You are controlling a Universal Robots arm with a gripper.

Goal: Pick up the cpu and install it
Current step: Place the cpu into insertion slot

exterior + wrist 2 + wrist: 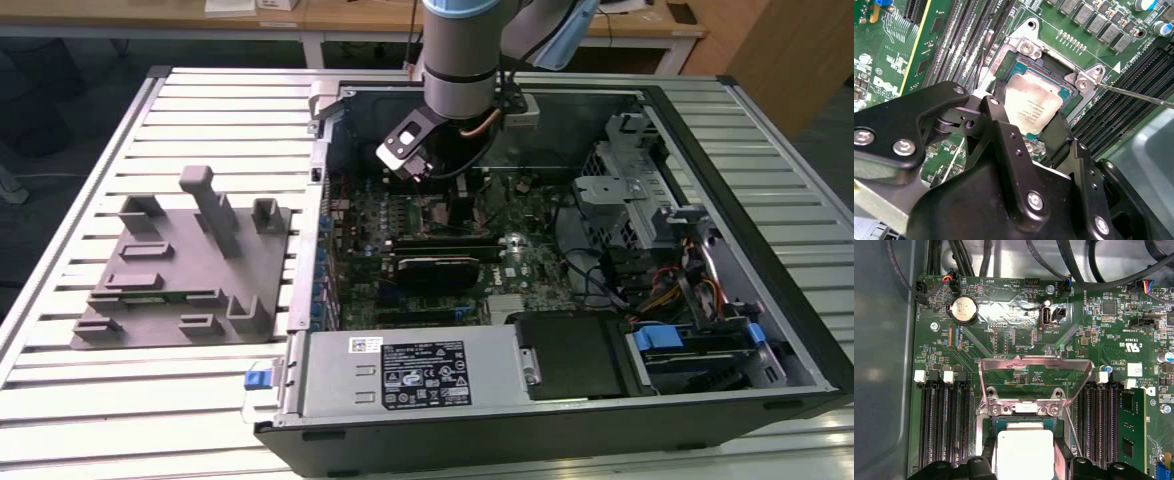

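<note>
Claw (1030,131) part open around cpu (1031,106), fingers (1000,117) at two opposite edges. Cpu lies in socket (1050,67); seated or not cannot be told. Load plate (1039,361) seen raised beyond socket in first wrist view. Motherboard (534,262) housed in open case (787,330), set on slatted bench (80,400). Grey fixture (187,290) laid on bench beside case.
</note>
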